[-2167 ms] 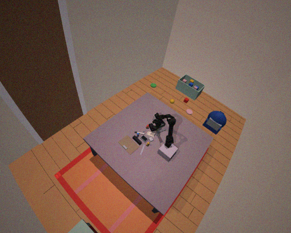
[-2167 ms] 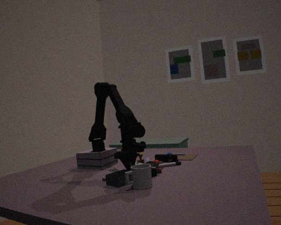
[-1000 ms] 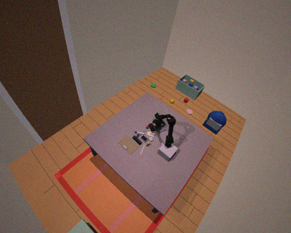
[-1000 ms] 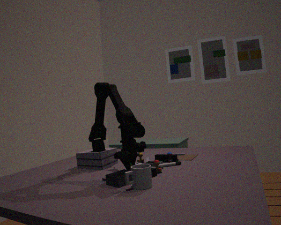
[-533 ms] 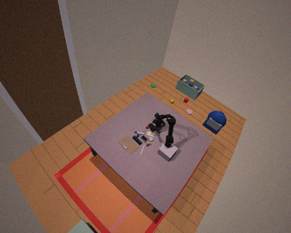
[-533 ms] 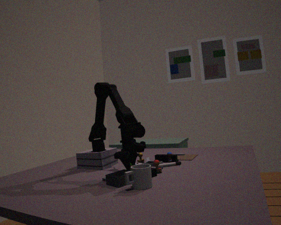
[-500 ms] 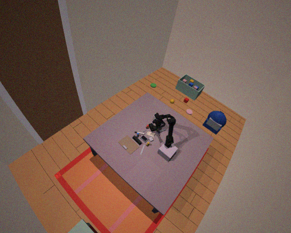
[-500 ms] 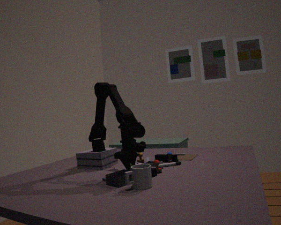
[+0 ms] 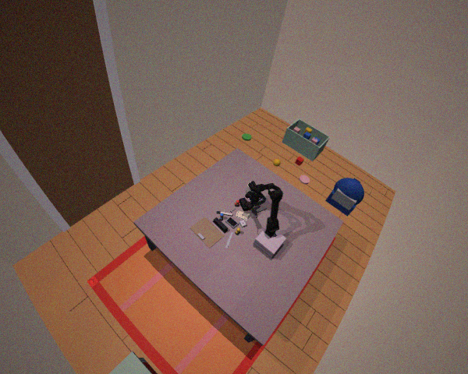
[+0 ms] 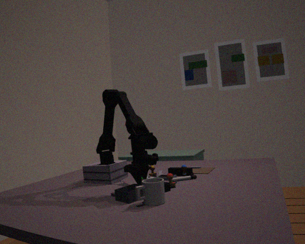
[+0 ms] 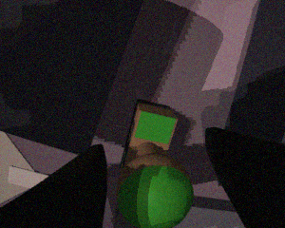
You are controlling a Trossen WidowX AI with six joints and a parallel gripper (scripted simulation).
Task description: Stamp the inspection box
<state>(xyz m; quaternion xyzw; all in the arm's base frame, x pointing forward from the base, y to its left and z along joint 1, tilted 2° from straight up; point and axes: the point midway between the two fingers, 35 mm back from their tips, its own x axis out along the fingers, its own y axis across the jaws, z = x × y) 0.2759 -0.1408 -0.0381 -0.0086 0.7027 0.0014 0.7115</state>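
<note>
The PASS stamp has a round green knob, a brown neck and a green square face. In the wrist view it stands on the purple table, between my two dark fingers, with a gap on each side. My gripper is half open and low over the table, touching nothing. The pale card lies just in front of the gripper in the top view. A small grey pad with a dark middle lies beside the card. The inspection box is too small to make out.
A grey mug and a dark box stand close beside the gripper. Stamps with a red knob, a blue knob and a yellow knob stand nearby. So do a marker, a black bar and a brown sheet.
</note>
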